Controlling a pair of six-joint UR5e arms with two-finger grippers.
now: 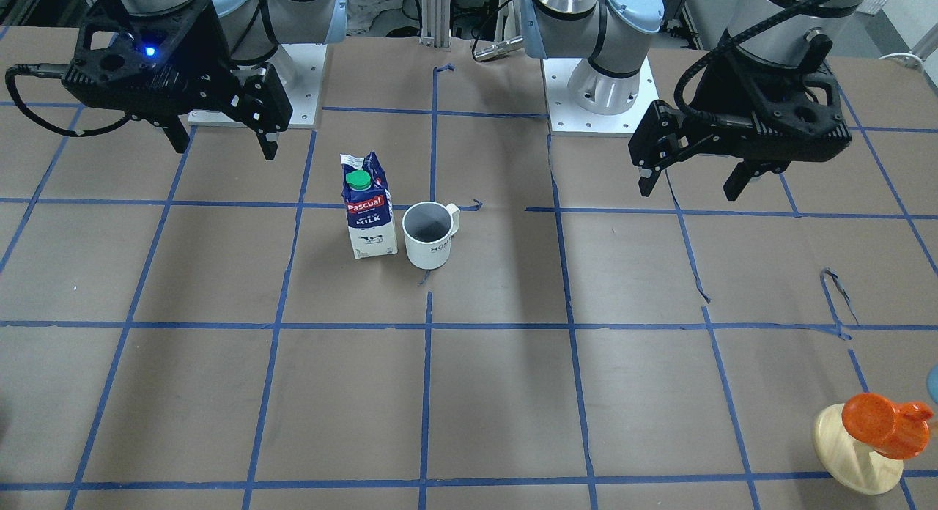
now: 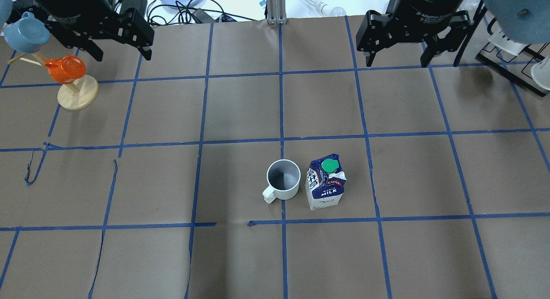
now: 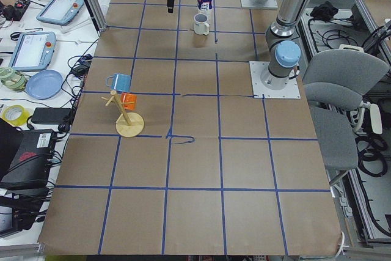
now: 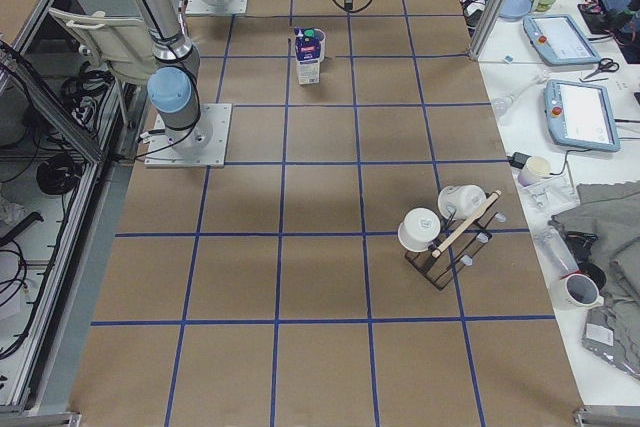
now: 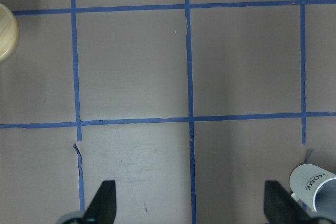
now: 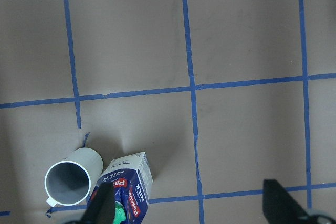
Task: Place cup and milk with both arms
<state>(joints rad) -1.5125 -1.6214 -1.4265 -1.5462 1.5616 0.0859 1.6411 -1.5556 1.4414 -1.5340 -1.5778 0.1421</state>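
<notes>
The white cup (image 1: 431, 235) stands upright near the table's middle, its handle toward the robot's base. The milk (image 1: 368, 215), a dark-blue and white carton with a green cap, stands right beside it, a narrow gap between them. Both also show in the overhead view: the cup (image 2: 283, 179) and the milk (image 2: 325, 181). My left gripper (image 2: 123, 57) is open and empty, raised over the far left of the table. My right gripper (image 2: 397, 62) is open and empty, raised at the far right. The left wrist view shows the cup (image 5: 317, 184) at its lower right corner. The right wrist view shows the cup (image 6: 72, 179) and the milk (image 6: 126, 184).
A wooden stand with an orange cup (image 2: 64, 69) and a blue cup (image 2: 25, 32) stands at the far left, near my left gripper. A black rack with white cups (image 4: 445, 232) is at the right end. Blue tape lines grid the brown paper cover.
</notes>
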